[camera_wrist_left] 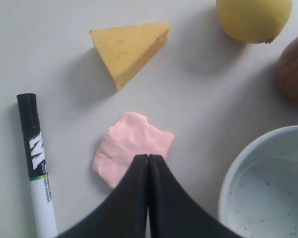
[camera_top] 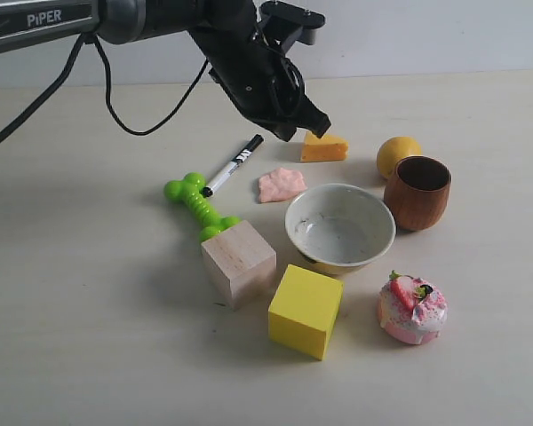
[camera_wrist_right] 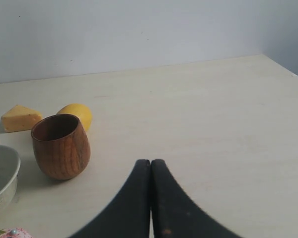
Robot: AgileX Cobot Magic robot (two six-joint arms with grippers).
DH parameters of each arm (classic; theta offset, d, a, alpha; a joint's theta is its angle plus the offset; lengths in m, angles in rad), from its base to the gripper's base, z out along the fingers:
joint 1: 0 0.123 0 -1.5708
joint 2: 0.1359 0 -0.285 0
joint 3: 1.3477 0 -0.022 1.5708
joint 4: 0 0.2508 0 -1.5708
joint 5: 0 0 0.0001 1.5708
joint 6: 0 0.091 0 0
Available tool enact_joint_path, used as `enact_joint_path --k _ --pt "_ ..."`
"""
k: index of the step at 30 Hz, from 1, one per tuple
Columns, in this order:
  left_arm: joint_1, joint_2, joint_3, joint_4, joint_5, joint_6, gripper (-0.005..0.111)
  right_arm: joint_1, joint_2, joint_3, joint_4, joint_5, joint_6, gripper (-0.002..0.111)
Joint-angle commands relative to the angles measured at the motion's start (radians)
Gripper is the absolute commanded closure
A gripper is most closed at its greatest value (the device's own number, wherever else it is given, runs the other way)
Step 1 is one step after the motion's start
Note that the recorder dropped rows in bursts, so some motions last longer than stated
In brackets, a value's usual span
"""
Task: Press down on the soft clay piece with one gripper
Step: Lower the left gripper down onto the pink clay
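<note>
Soft clay piece [camera_wrist_left: 131, 148] | pale pink, flat, creased | left hand [camera_wrist_left: 148, 156] closed, empty

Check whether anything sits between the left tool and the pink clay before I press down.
Nothing visible does. The left tool, jaws shut, hangs above the clay with only open air between. The marker, cheese wedge and bowl lie off to the sides.
</note>
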Motion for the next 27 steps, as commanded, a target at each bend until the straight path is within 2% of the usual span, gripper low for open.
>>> enact_joint_path --k 1,9,14,27 --pt "-0.022 0.029 -0.008 0.002 -0.019 -0.003 0.107 0.002 -0.006 0.004 0.0 -0.007 -0.002 0.108" --pt "-0.037 0.109 -0.116 0.024 -0.001 -0.032 0.107 0.002 -0.006 0.004 0.0 -0.007 -0.002 0.108" --pt "-0.035 0.165 -0.194 0.099 0.049 -0.09 0.107 0.002 -0.006 0.004 0.0 -0.007 -0.002 0.108" --pt "0.001 0.175 -0.202 0.125 0.043 -0.089 0.107 0.002 -0.006 0.004 0.0 -0.007 -0.002 0.108"
